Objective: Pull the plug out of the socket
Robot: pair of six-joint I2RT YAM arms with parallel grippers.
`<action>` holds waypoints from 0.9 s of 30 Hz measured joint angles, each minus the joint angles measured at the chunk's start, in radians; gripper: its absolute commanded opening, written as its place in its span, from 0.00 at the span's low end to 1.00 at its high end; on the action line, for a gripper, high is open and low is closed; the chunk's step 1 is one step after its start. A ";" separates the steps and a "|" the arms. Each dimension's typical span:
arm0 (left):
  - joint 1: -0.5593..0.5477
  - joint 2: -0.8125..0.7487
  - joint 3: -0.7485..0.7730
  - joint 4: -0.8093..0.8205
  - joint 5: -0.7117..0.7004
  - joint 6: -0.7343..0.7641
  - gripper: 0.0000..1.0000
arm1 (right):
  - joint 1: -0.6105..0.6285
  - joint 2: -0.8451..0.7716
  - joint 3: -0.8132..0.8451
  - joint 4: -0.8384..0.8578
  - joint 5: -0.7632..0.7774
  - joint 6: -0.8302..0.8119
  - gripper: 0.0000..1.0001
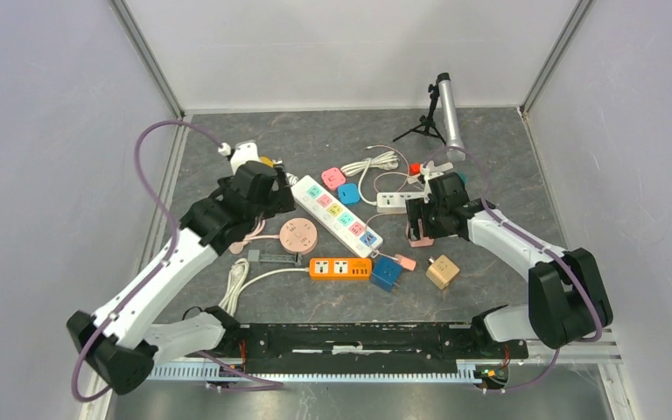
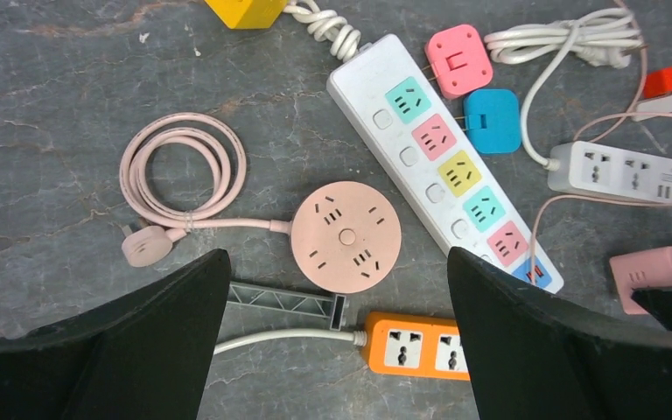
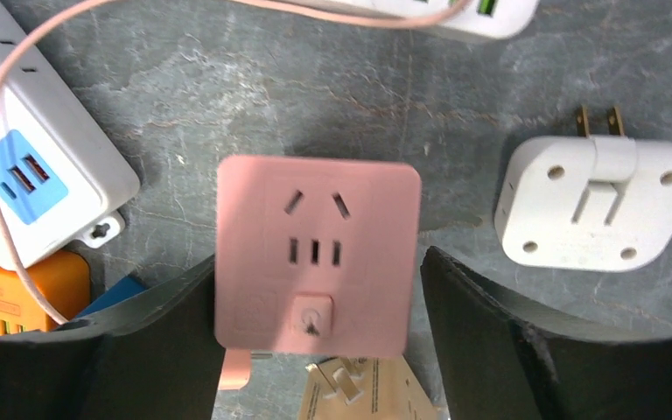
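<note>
A pink square socket block sits between the fingers of my right gripper, and its image is slightly blurred. The left finger lies against its side, while a clear gap separates it from the right finger, so the jaws stand open. A small pink plug piece shows on the table just below the block, apart from it. From above, the right gripper hovers over the pink block. My left gripper is wide open with nothing in it, above the round pink socket.
A long white strip with coloured outlets lies diagonally mid-table. An orange strip, a blue cube and a tan cube lie in front. A white adapter, a small white strip and a tripod torch are nearby.
</note>
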 measured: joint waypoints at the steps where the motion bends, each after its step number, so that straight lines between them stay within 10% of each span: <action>1: 0.000 -0.037 -0.012 -0.001 0.000 0.000 1.00 | 0.000 -0.007 -0.009 0.001 0.010 0.004 0.84; 18: 0.000 -0.168 -0.023 -0.098 0.106 0.002 1.00 | 0.000 -0.527 -0.064 -0.045 0.229 0.110 0.96; 27: 0.000 -0.195 0.373 -0.305 0.012 0.004 1.00 | 0.000 -0.748 0.262 -0.271 0.606 0.105 0.98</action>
